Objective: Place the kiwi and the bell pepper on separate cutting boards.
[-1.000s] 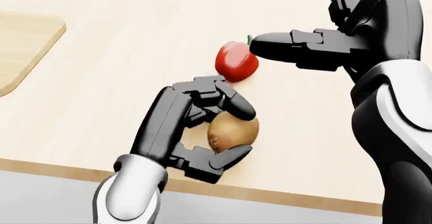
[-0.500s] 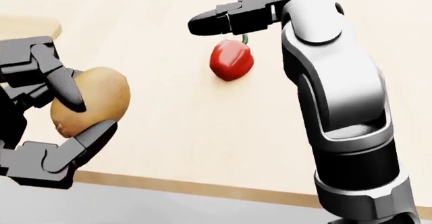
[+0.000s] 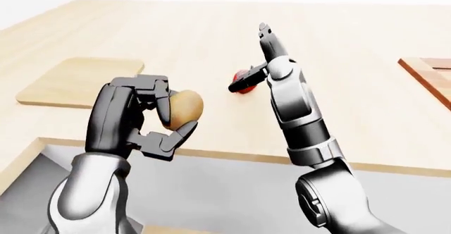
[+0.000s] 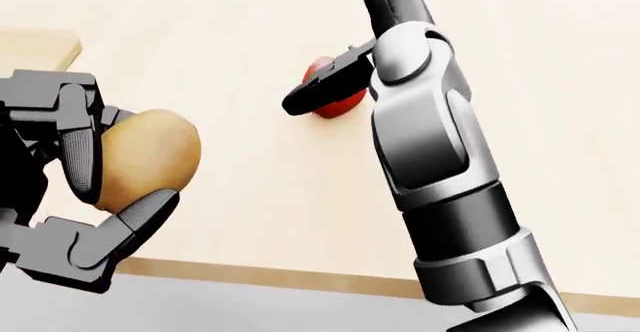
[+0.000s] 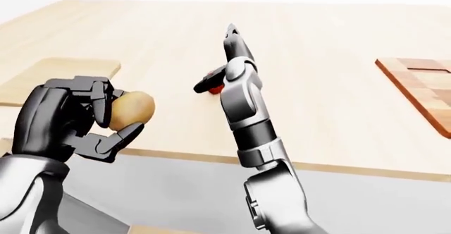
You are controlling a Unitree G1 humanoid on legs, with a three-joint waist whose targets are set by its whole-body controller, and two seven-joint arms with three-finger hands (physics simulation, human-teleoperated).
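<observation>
My left hand (image 3: 167,119) is shut on the brown kiwi (image 3: 186,106) and holds it in the air above the table's near edge, to the right of the light cutting board (image 3: 77,78). The red bell pepper (image 3: 246,79) lies on the table (image 3: 352,59) near the middle, largely hidden behind my right hand (image 3: 255,59). That hand is open, its fingers (image 3: 266,36) pointing up and away and its thumb (image 4: 315,92) stretched across the pepper's left side. The head view shows the kiwi (image 4: 150,156) large at the left.
A dark checkered cutting board (image 5: 423,83) lies at the table's right edge. The table's near edge (image 3: 239,157) runs under both arms, with grey floor below it. My right forearm (image 4: 440,174) stands upright in the middle of the head view.
My left hand lifted the kiwi off the table and carried it left. My right arm swung upright, its fingers turning up and its thumb dropping beside the pepper, which stayed put.
</observation>
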